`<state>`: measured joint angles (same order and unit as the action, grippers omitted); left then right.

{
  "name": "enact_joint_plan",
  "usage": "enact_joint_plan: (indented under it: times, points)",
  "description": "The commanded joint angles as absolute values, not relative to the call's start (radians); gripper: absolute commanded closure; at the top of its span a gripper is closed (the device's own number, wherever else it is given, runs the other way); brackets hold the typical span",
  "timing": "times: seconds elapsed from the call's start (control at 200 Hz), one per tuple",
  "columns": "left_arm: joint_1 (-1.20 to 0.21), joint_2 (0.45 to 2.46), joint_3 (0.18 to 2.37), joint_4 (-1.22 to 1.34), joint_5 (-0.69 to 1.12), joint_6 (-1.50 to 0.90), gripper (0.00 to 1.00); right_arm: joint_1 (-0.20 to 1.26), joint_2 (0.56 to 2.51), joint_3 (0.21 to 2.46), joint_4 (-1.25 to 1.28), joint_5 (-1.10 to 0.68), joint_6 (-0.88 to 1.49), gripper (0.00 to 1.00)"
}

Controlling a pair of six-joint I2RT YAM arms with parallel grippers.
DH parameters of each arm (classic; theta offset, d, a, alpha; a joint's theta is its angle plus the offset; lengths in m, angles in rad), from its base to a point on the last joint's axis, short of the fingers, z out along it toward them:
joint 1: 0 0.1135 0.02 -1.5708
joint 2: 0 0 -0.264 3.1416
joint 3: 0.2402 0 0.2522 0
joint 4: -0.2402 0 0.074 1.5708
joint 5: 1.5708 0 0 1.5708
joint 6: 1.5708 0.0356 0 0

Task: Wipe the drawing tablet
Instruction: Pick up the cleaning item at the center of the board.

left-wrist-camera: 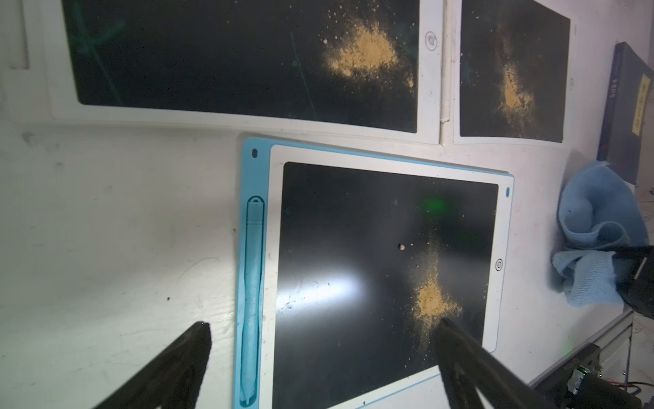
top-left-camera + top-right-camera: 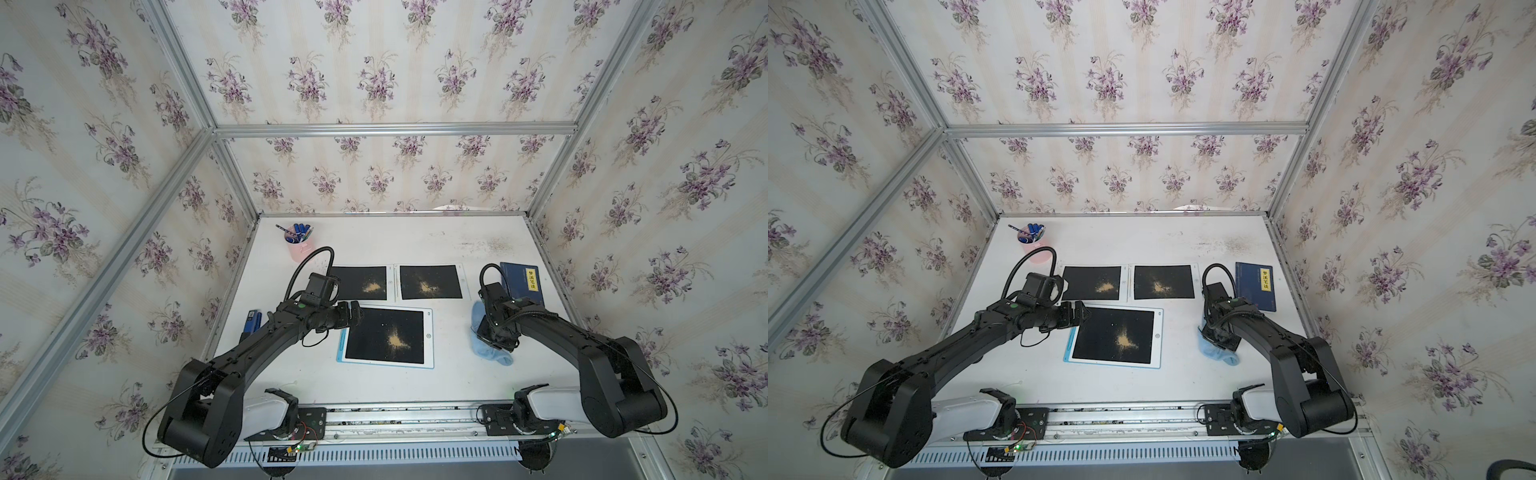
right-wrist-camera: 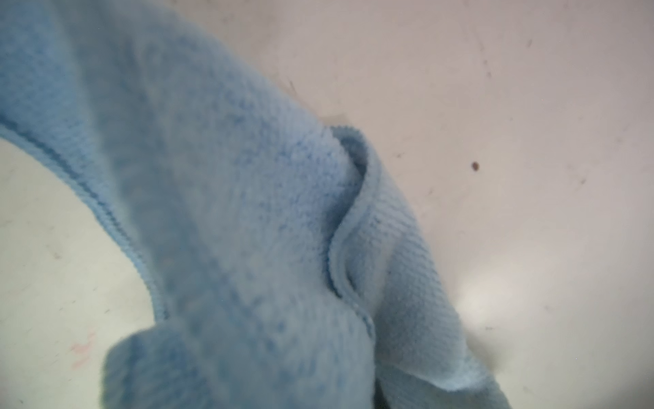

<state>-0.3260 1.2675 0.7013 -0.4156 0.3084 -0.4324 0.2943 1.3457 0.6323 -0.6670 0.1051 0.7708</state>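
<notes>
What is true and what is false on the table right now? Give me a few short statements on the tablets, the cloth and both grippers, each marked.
1. All three tablets carry tan powder: the blue-framed tablet and the two white tablets. True.
2. The right gripper is shut on the blue cloth. True.
3. The left gripper grips the blue-framed tablet. False: its fingers are open and hold nothing.
4. The blue cloth lies on a tablet. False: it sits on the white table, off the tablets, near the dark blue book.
5. A pink pen cup stands upright behind the tablets. True.
</notes>
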Motion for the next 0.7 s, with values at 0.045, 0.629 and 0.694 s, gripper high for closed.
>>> enact_joint_plan:
  times: [0.045, 0.629, 0.694]
  points:
    - [-0.325, 1.301, 0.736, -0.478, 0.265, -0.408, 0.0, 0.298, 1.253, 0.694, -0.567, 0.075, 0.672, 1.0]
    - [-0.358, 1.385, 0.691, -0.475, 0.319, -0.451, 0.0, 0.415, 1.018, 0.699, -0.26, -0.308, 0.431, 1.0]
    - [-0.38, 1.394, 0.687, -0.465, 0.32, -0.47, 0.0, 0.415, 1.006, 0.674, -0.227, -0.373, 0.429, 1.0]
